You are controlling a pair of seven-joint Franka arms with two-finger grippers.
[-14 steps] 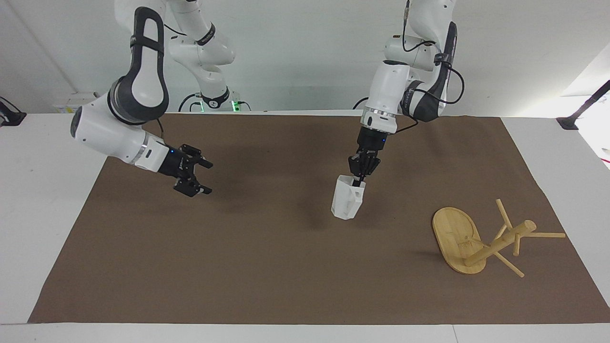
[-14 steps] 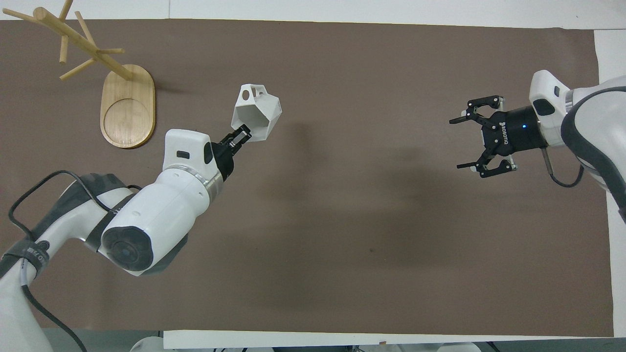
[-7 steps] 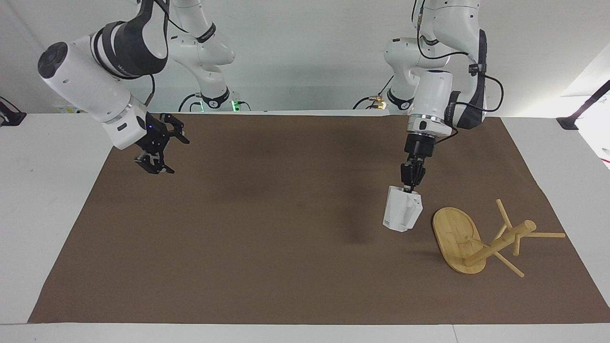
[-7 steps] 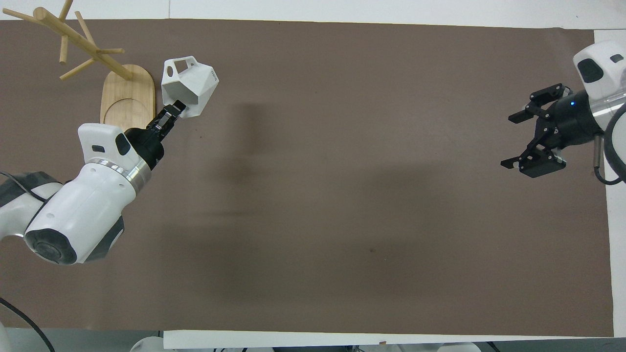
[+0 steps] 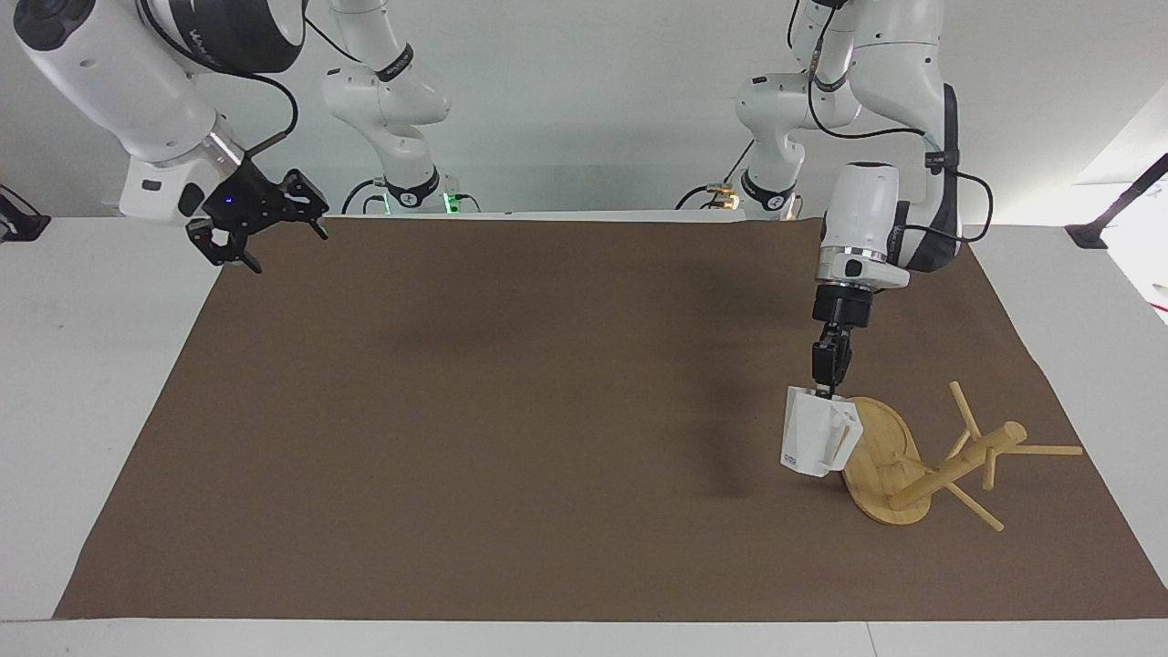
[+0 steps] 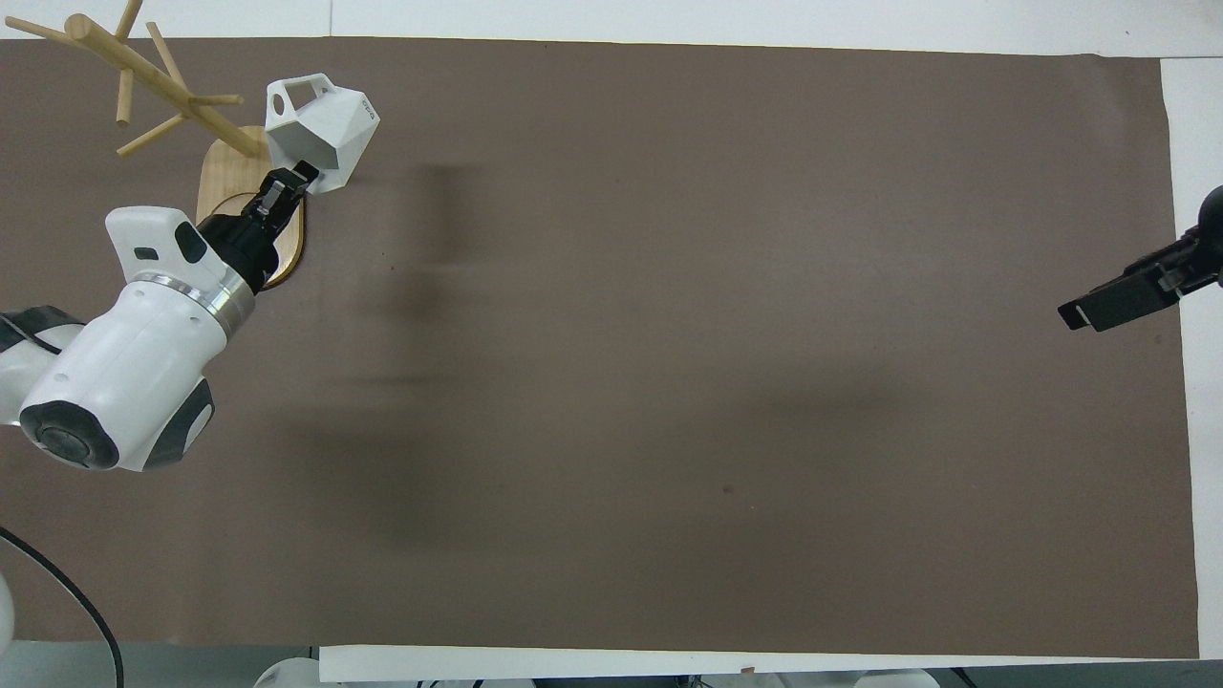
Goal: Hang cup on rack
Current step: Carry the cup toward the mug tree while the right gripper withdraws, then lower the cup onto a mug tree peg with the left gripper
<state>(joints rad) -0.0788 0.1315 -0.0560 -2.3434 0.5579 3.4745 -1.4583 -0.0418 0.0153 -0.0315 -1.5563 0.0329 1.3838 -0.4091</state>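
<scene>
My left gripper (image 5: pixel 829 392) pinches the rim of the small white cup with flat angled sides (image 5: pixel 815 442). The cup hangs in the air over the edge of the light bamboo rack (image 5: pixel 922 456), just beside its oval base. My right gripper (image 5: pixel 258 224) moves with its fingers spread wide, holding nothing, over the right edge of the brown mat (image 5: pixel 511 438).
</scene>
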